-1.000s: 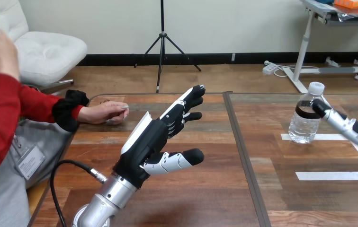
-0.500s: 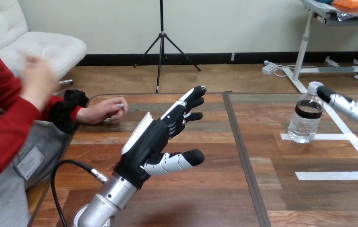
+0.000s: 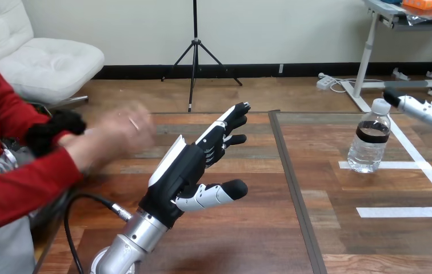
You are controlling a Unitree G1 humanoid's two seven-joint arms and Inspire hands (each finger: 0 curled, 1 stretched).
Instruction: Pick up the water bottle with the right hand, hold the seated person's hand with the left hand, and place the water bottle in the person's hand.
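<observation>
A clear water bottle (image 3: 370, 140) with a white cap and a dark label band stands upright on the table's right half. My right hand (image 3: 425, 108) hovers just right of the bottle's cap, thumb stretched toward it without touching, fingers spread high at the right edge; it holds nothing. My left hand (image 3: 188, 165) is raised over the table's middle, open, fingers straight and pointing away, thumb out to the right. The person's hand (image 3: 123, 132), blurred by motion, hangs over the table's left part, left of my left hand and apart from it.
The wooden table (image 3: 242, 228) has a dark seam (image 3: 291, 182) running down its middle. White tape strips (image 3: 402, 212) mark the right half near the bottle. The person's red-sleeved forearm (image 3: 25, 182) reaches in from the left edge.
My right hand rose and drew back to the right, off the bottle's front. The person's raised hand swept down over the table, and the hand resting there pulled back. My left hand stayed put.
</observation>
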